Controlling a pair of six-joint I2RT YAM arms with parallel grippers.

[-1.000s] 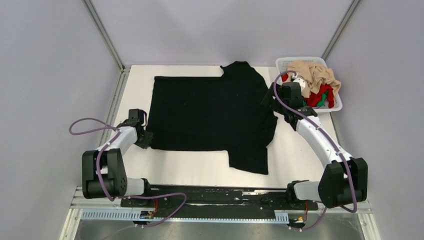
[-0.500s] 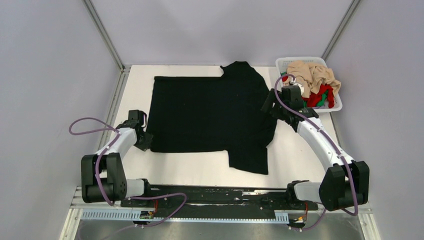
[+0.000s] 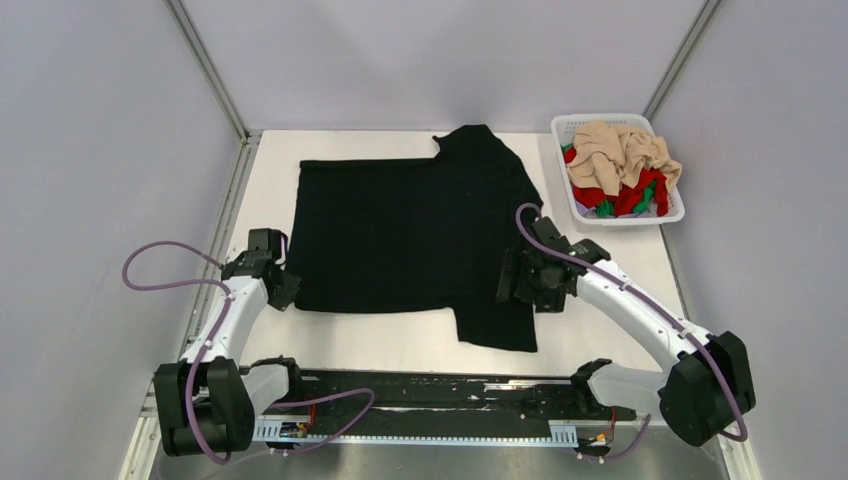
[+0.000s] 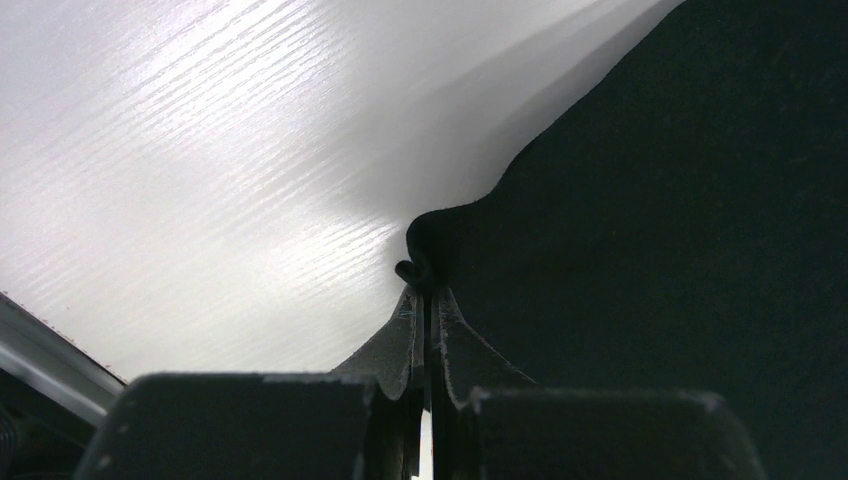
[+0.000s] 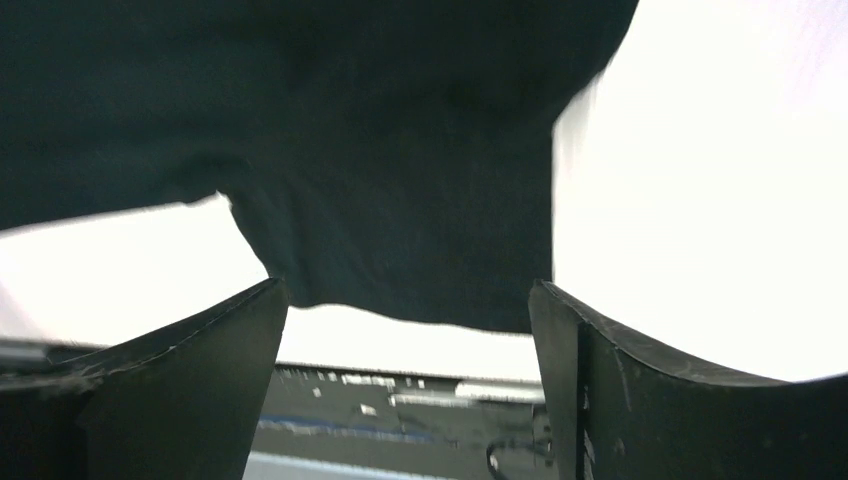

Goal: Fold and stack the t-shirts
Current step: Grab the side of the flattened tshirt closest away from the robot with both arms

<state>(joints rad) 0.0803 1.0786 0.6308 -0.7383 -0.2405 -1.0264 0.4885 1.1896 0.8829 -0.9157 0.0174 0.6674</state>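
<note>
From the top camera, the big change is my right gripper (image 3: 522, 281). A second ago it was up by the basket (image 3: 562, 128), at the far right side of the black t-shirt (image 3: 410, 235). Now it has swung toward me and hangs over the shirt's near sleeve (image 3: 497, 325). My left gripper (image 3: 283, 289) is still at the near left corner of the shirt, though that arm has pulled in a little, and the shirt's left edge has slid slightly left and toward me with it. The shirt lies spread flat on the table (image 3: 620, 270), unfolded. The beige shirt (image 3: 620, 150), red shirt (image 3: 598, 189) and green shirt (image 3: 649, 193) sit heaped in the basket as before.

The left wrist camera shows that claw pinched tight on a small pucker of the black cloth's edge, with bare table to the left.

The right wrist camera is blurred, so I judge the arm is moving. Its fingers (image 5: 180, 385) stand wide apart with nothing between them, and the sleeve hem lies below the gap.

I read this as lining up for the first fold: one corner is secured, and the right claw has yet to take the sleeve. None of the shirts is folded or stacked yet.
</note>
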